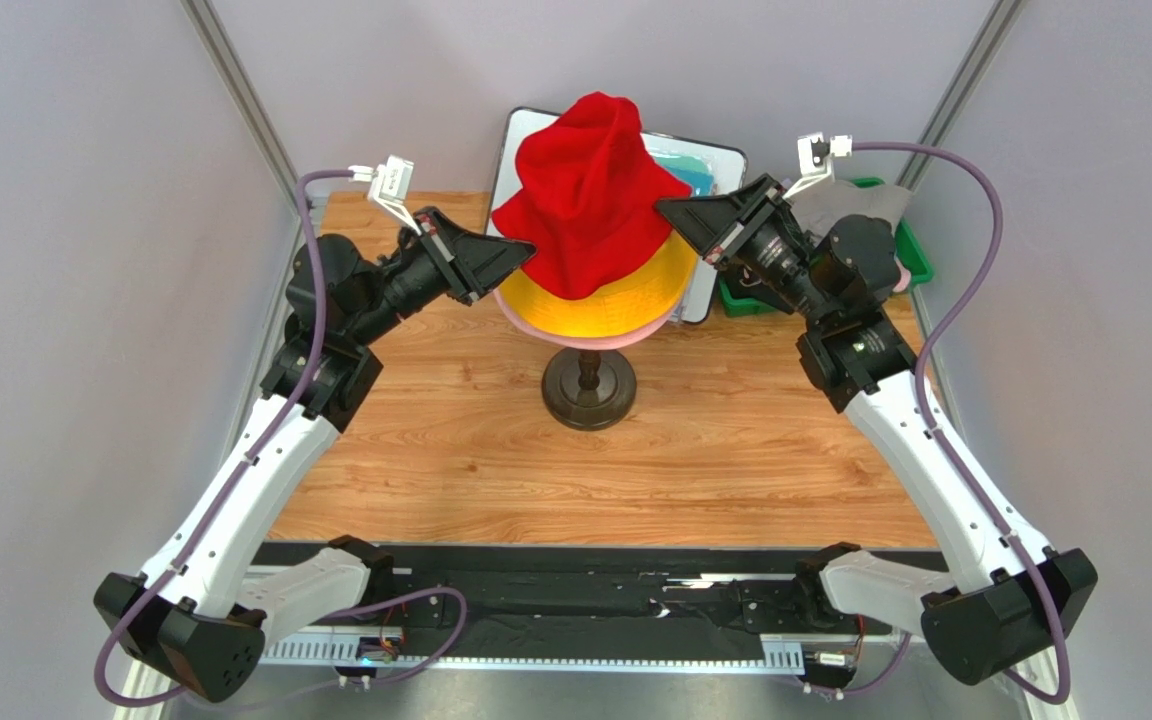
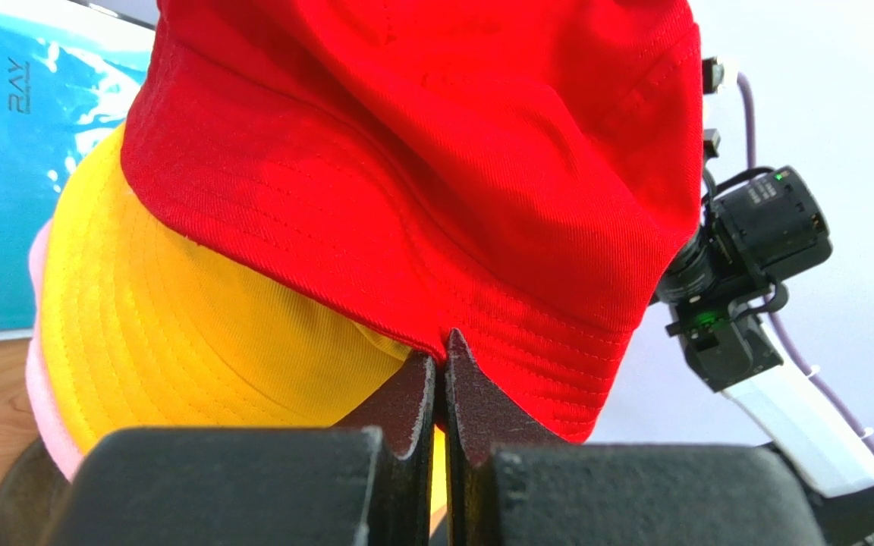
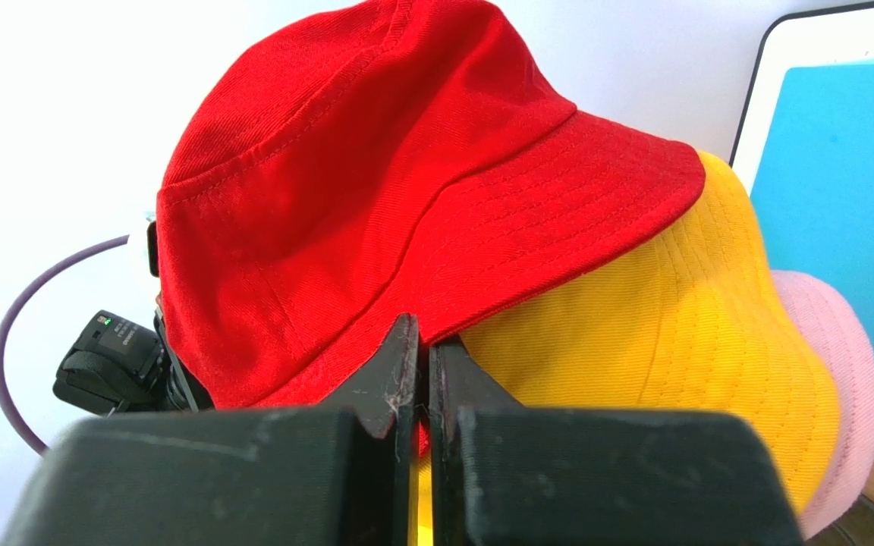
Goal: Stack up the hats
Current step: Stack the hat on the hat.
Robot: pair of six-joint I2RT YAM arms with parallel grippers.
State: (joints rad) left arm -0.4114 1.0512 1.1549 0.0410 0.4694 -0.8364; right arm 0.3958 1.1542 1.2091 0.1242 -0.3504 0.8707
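A red hat (image 1: pixel 590 180) is draped loosely, peaked and tilted, over an orange-yellow hat (image 1: pixel 612 308), which sits on a pink hat (image 1: pixel 575 333) on the stand. My left gripper (image 1: pixel 527 252) is shut on the red hat's (image 2: pixel 430 148) brim at its left side, fingertips pinched together (image 2: pixel 444 347) over the orange-yellow hat (image 2: pixel 214 330). My right gripper (image 1: pixel 665 210) is shut on the brim at the opposite side (image 3: pixel 422 336). In the right wrist view the red hat (image 3: pixel 385 193) overlaps the orange-yellow hat (image 3: pixel 658 330) and the pink hat (image 3: pixel 835 364).
The stand's dark round base (image 1: pixel 590 387) rests mid-table on the wooden top (image 1: pixel 432 450). A teal sheet in a white frame (image 1: pixel 710 165) leans behind the hats. A green bin (image 1: pixel 916 258) sits at the back right behind the right arm.
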